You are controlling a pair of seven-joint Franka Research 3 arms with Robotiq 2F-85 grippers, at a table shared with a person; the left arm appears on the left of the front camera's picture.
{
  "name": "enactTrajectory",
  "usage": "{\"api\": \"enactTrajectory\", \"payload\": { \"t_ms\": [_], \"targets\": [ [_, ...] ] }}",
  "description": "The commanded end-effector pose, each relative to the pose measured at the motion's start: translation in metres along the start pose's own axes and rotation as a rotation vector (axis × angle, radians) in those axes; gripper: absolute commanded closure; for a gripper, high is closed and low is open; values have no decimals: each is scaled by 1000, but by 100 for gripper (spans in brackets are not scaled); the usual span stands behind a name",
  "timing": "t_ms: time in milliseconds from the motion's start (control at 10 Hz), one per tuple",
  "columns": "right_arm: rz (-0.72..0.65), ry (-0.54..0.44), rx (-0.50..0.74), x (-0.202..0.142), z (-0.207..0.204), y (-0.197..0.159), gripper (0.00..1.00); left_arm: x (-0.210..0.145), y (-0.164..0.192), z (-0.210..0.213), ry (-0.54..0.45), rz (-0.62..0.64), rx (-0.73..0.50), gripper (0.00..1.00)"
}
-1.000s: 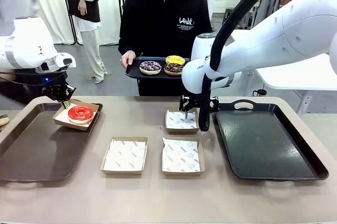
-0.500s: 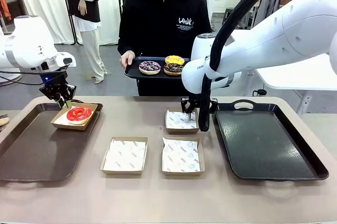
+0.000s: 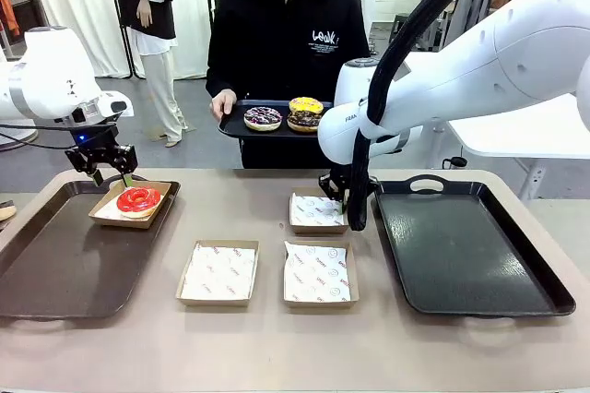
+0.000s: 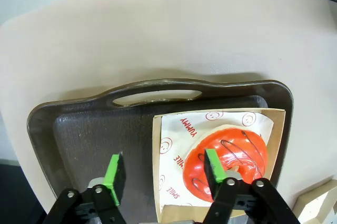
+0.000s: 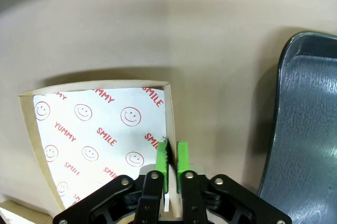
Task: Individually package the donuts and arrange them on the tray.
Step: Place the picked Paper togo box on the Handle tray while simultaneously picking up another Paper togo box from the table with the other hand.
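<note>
Take the empty dark tray (image 3: 461, 245) at the robot's right as the marker. Just beside its left edge, the right tool (image 3: 339, 197) is pinched shut on the side wall of an empty paper-lined box (image 3: 313, 212), with the thin card caught between its green pads. Well apart from that tray, across the surface (image 3: 277, 347), the red donut (image 3: 139, 198) sits in its own box (image 3: 124, 222) on the other tray (image 3: 55, 264). The left tool (image 3: 111, 177) hangs over it, jaws spread, holding nothing. Three more donuts (image 3: 303, 121) lie beyond the empty tray's far-left corner, on a small tray (image 3: 235, 127) in a person's hands. To my eye the job now is shifting that empty box. I'd slide it flat and slowly, so the wall doesn't buckle or the liner slip.
</note>
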State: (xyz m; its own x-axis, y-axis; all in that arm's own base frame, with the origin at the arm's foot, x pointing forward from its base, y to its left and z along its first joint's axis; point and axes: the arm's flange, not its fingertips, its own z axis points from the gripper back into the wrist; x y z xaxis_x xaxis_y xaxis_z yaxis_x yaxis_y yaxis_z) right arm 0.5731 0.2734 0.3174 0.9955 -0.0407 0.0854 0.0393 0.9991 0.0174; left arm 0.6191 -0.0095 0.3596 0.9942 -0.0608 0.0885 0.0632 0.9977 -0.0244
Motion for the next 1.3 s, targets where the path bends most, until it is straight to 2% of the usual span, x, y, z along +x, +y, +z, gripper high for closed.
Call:
{"api": "enactTrajectory", "payload": {
  "t_ms": [0,400,600,700,900,1200],
  "targets": [
    [-14,-4,2,5,-1,3,100,2,0,4,3,-18,11,0],
    [-21,-9,4,4,1,2,100,-1,0,7,4,-11,0,0],
    [-23,49,-2,-7,21,4,100,-15,4,27,29,64,-55,0],
    [-15,44,-5,-13,40,4,100,-30,10,44,36,93,-132,0],
    [-25,32,26,-19,87,-5,100,-74,34,86,13,70,-334,0],
    [-39,-8,29,-18,151,-11,100,-142,88,139,-54,66,-700,0]
  ]
}}
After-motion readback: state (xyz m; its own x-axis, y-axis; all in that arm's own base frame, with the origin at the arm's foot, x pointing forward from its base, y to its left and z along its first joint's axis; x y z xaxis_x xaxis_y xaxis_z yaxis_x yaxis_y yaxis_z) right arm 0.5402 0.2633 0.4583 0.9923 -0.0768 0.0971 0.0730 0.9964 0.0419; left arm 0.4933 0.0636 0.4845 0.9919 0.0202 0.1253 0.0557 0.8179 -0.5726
